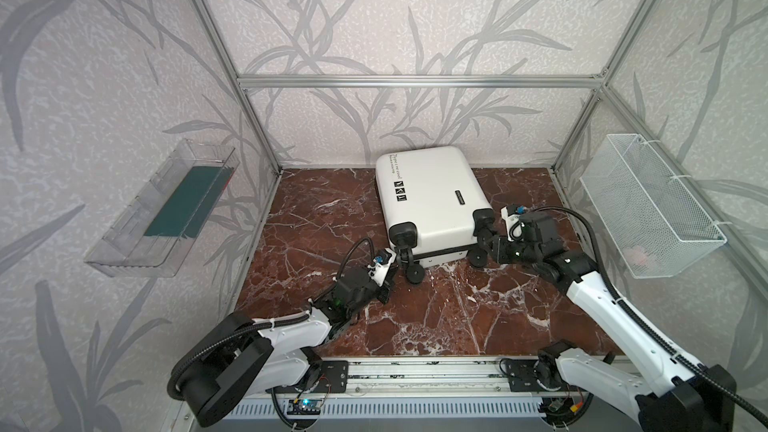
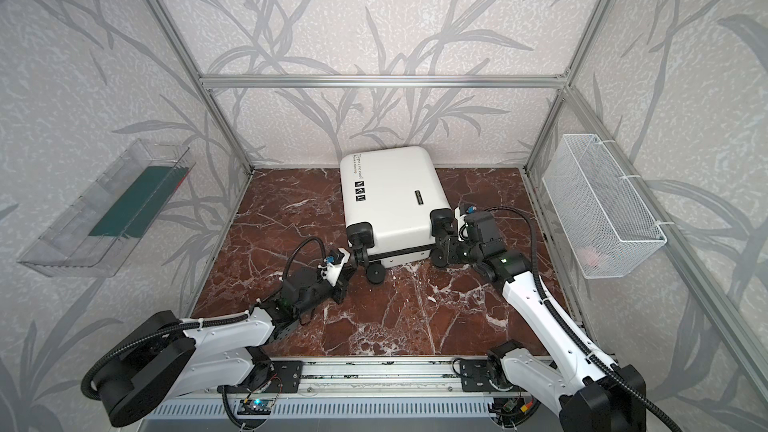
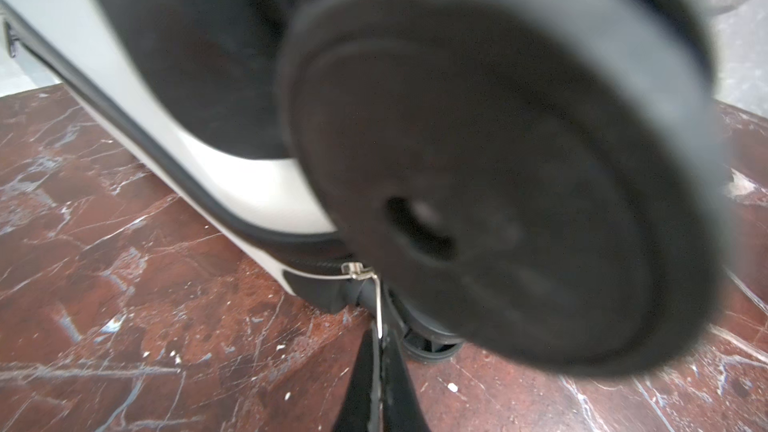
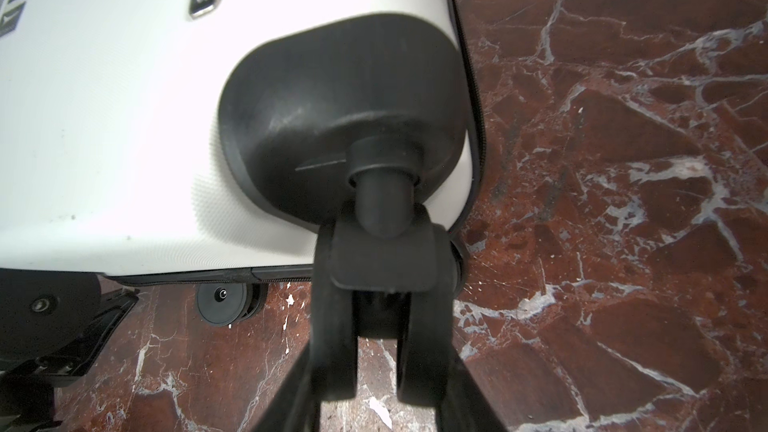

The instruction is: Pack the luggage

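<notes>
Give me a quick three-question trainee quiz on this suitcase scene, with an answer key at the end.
1. True or false: the luggage lies wide open with its lining showing.
2. What is the left pincer pinching? A) the zipper pull B) a shirt sleeve C) a carry strap
3. Fill in: the right pincer is closed around a black ____ of the luggage.
Key: 1 false; 2 A; 3 wheel.
</notes>
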Robot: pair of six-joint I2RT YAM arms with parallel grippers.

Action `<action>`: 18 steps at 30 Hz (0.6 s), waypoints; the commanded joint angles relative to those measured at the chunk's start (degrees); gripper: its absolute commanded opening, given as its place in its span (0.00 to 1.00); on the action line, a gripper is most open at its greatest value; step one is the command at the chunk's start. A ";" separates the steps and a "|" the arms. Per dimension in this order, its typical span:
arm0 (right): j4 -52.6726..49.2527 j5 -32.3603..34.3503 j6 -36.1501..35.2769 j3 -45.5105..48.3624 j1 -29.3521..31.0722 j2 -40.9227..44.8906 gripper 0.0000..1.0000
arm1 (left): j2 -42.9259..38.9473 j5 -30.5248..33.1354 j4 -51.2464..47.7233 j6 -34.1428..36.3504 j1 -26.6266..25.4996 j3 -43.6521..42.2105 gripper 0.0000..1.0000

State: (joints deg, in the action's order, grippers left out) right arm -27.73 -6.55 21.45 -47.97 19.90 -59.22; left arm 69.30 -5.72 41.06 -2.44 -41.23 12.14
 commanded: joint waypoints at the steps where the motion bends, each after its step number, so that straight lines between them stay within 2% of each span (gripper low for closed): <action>1: 4.39 -2.72 2.09 0.32 0.23 -0.32 0.00 | 2.40 -5.06 2.62 3.25 -3.76 2.12 0.00; 14: 4.88 -3.70 3.86 2.06 0.99 0.16 0.00 | 17.44 2.75 20.72 8.85 -14.60 5.98 0.00; 18: 4.79 -3.67 4.01 2.26 1.15 0.49 0.00 | 21.80 4.02 22.51 8.77 -16.83 8.90 0.00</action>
State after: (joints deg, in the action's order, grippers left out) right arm -25.63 -6.28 23.18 -46.44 19.77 -59.11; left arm 88.95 6.37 58.87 3.09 -53.78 18.33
